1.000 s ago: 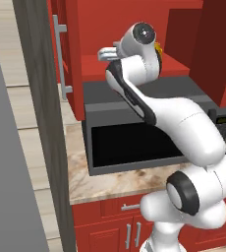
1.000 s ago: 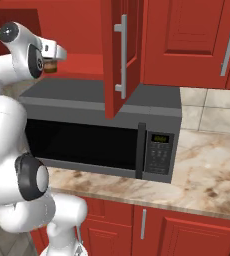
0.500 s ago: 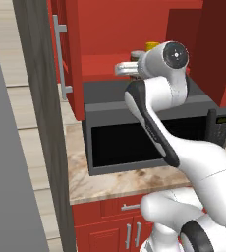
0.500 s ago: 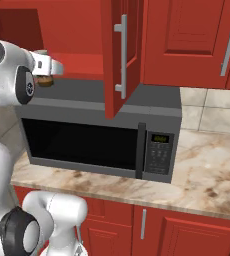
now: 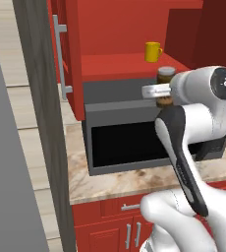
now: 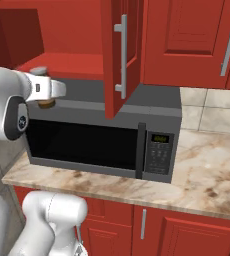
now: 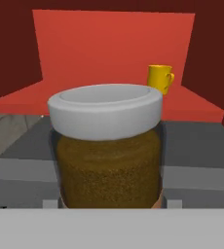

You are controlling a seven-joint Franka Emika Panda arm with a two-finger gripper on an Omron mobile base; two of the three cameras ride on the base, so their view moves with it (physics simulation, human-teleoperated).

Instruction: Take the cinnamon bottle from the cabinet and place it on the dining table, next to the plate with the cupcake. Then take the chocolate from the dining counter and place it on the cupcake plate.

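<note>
The gripper [image 5: 160, 92] is closed on the cinnamon bottle [image 7: 107, 151], its jaws partway apart at the jar's width. In the hand view the jar stands upright and close, grey lid on top and brown contents below, between the fingers at the lower edge. In both base views it hangs above the front of the microwave [image 6: 102, 137], out in front of the open cabinet [image 5: 129, 64]. A yellow mug [image 7: 160, 78] stands farther back on the cabinet shelf.
</note>
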